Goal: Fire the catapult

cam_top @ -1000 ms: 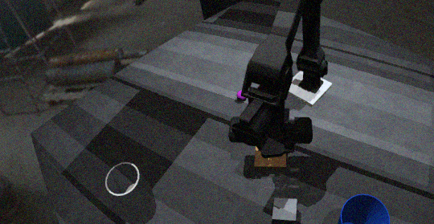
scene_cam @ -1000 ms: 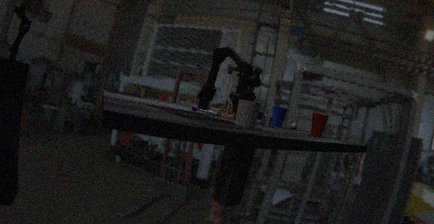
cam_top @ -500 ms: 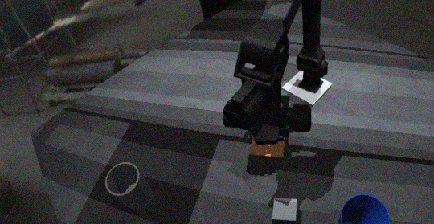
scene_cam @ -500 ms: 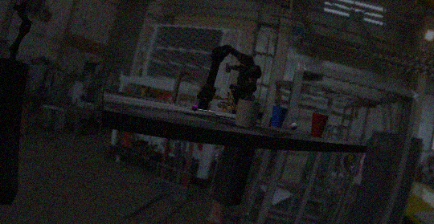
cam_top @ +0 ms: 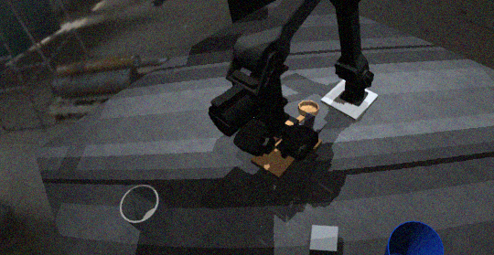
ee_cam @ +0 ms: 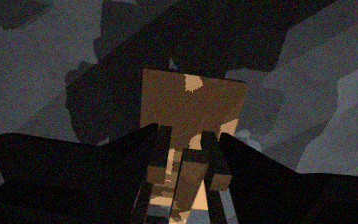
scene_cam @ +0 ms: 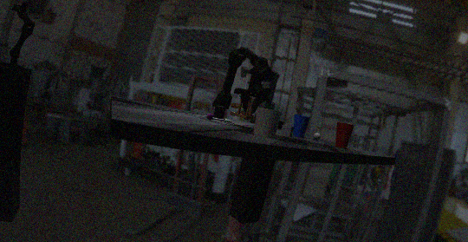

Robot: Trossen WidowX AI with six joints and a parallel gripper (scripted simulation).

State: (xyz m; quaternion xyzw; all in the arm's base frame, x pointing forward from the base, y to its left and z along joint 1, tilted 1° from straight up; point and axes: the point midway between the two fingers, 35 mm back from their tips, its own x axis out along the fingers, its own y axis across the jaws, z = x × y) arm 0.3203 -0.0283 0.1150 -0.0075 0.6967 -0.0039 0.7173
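Note:
The wooden catapult (cam_top: 274, 162) (ee_cam: 170, 100) stands on the table, its flat base partly under my gripper. Its round cup (cam_top: 308, 108) shows no ball inside. My gripper (cam_top: 280, 143) (ee_cam: 189, 133) is shut on the catapult's upright frame, with a finger outside each dark post in the wrist view. The white mug (cam_top: 124, 212) (scene_cam: 265, 123) stands upright and apart from the catapult; its mouth faces up. A small pale round thing (scene_cam: 316, 135) lies between two cups, and a small purple thing (scene_cam: 211, 116) is near the arm's base. I cannot tell which is the ball.
A blue cup (cam_top: 413, 239) (scene_cam: 300, 126) and a red cup (scene_cam: 344, 135) stand on the table. A pale block (cam_top: 324, 238) is at the bottom of the top view. The arm's base stands on a white square plate (cam_top: 356, 113).

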